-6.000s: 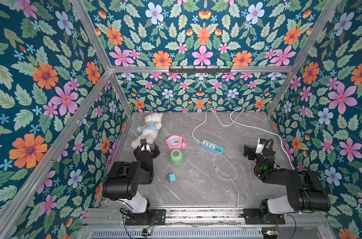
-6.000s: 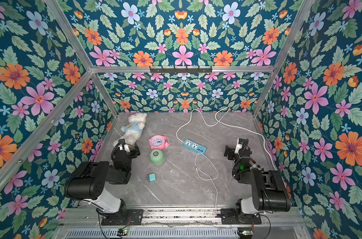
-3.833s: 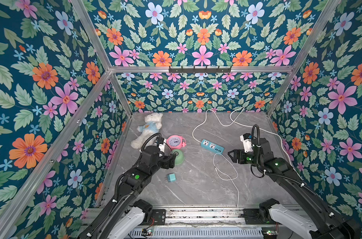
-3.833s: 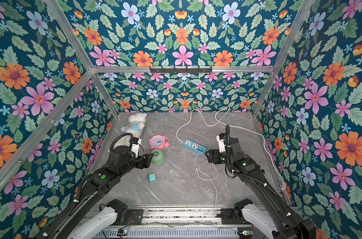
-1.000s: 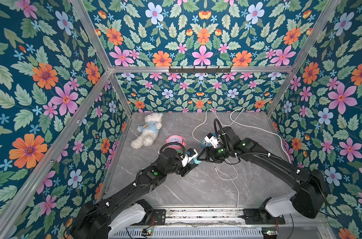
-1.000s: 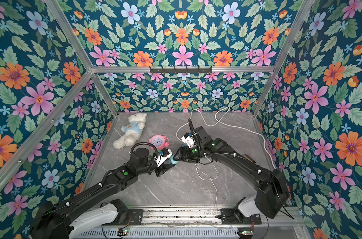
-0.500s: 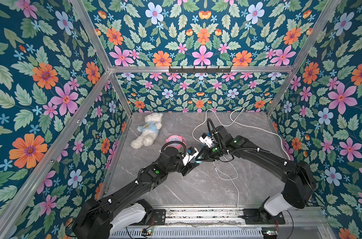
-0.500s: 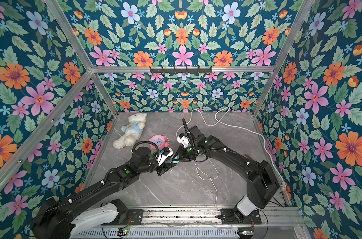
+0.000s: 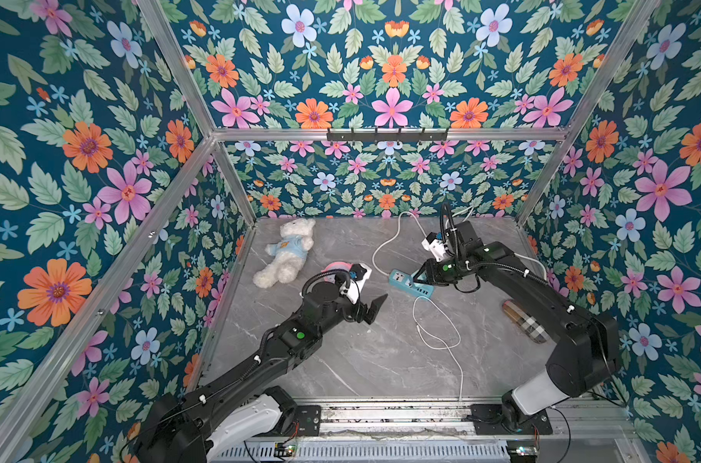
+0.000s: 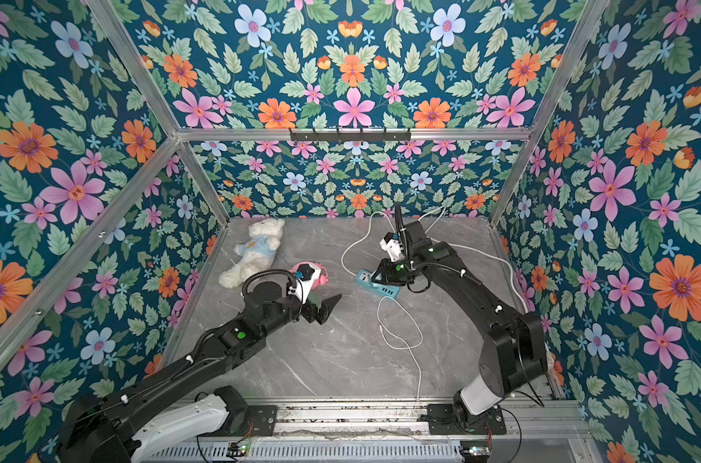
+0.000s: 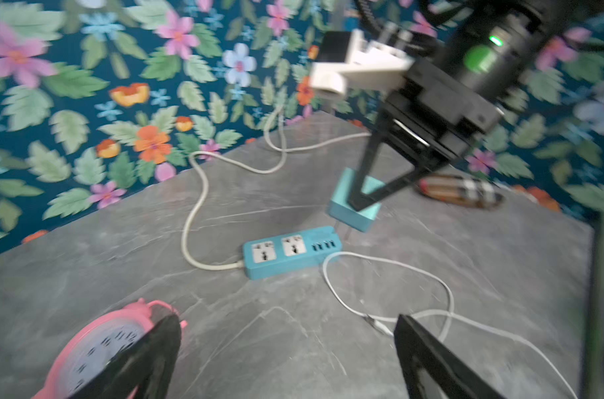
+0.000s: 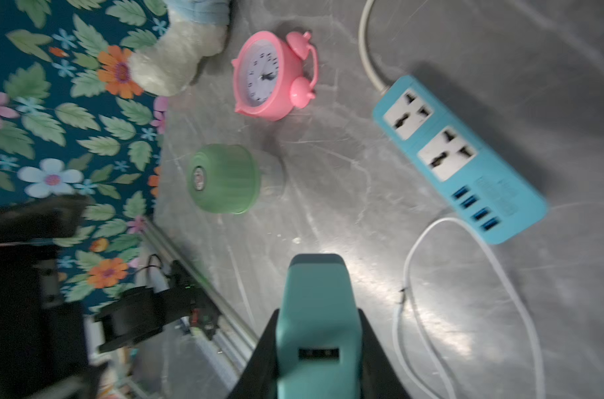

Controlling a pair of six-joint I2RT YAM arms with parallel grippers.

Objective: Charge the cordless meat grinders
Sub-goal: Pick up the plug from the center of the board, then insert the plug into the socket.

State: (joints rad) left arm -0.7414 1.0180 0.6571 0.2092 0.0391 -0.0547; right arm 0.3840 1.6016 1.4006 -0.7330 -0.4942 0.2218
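Observation:
The mint-green meat grinder (image 12: 224, 178) stands on the table left of the middle, near the pink alarm clock (image 12: 269, 76); in both top views my left arm hides it. My left gripper (image 9: 375, 308) (image 11: 283, 345) hangs open and empty over bare table right of the clock. My right gripper (image 9: 419, 276) (image 12: 316, 345) is shut on the teal cube plug adapter (image 11: 354, 203) (image 12: 316, 304), held high above the table, prongs pointing down.
A loose white USB cable (image 9: 441, 332) (image 11: 397, 276) loops on the table in front of the strip. The strip's own cord (image 9: 385, 244) runs to the back wall. A white teddy bear (image 9: 287, 252) lies back left, and a brown plaid case (image 9: 525, 320) at the right.
The left gripper has opened and let go of the plug adapter. The right gripper now holds it and has carried it right, from mid-table toward the power strip.

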